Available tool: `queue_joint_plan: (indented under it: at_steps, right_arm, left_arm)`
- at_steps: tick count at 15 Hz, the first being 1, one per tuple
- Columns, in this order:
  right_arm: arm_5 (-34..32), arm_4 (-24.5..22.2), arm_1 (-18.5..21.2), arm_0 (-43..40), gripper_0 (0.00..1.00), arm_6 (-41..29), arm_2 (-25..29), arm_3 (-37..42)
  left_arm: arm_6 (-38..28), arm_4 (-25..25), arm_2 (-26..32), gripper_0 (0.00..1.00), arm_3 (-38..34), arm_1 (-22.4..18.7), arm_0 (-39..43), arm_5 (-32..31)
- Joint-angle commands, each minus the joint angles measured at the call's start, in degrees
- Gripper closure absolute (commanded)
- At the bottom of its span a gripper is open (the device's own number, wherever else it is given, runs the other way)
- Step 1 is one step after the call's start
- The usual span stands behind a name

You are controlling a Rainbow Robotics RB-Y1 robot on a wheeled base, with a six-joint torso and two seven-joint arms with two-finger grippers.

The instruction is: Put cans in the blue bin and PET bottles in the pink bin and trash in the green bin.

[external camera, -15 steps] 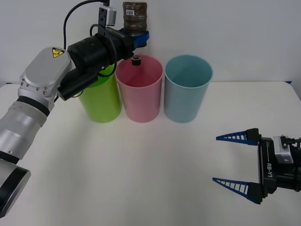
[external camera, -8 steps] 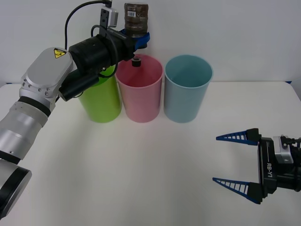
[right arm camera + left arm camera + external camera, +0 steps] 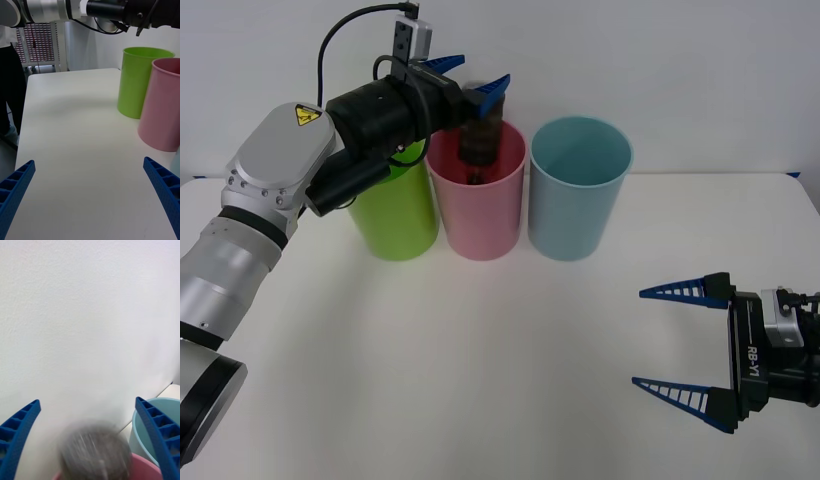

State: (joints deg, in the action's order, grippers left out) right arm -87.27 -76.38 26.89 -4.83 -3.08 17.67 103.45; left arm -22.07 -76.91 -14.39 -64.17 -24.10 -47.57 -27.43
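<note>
the left gripper point(image 3: 465, 78) hangs spread wide, holding nothing, just above the rim of the tall pink plastic bin point(image 3: 477, 210). the stubby clear bottle with the dark brown label point(image 3: 479, 145) sits in that bin's mouth, blurred. the lime-green plastic bin point(image 3: 394, 215) and the light-blue plastic bin point(image 3: 578, 205) flank it, sides nearly touching. the right gripper point(image 3: 685, 350) waits with its fingers apart over the white table point(image 3: 510, 360), well apart from the bins, with bare surface between.

Green bin point(image 3: 141, 80) stands touching pink bin point(image 3: 164, 105).
</note>
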Motion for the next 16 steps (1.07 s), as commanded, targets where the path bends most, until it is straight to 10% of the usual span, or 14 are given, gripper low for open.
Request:
queue_joint_plan:
  at_steps: [1, 16]
  right_arm:
    - [0.0, 0.0, 0.0, 0.0, 0.0, 0.0, 0.0, 0.0]
    - [0.0, 0.0, 0.0, 0.0, 0.0, 0.0, 0.0, 0.0]
  left_arm:
    - [-0.4, 0.0, 0.0, 0.05, -0.1, 0.0, -0.1, 0.0]
    - [2.4, 3.6, 14.0, 0.0, -5.4, -0.4, 0.2, -17.4]
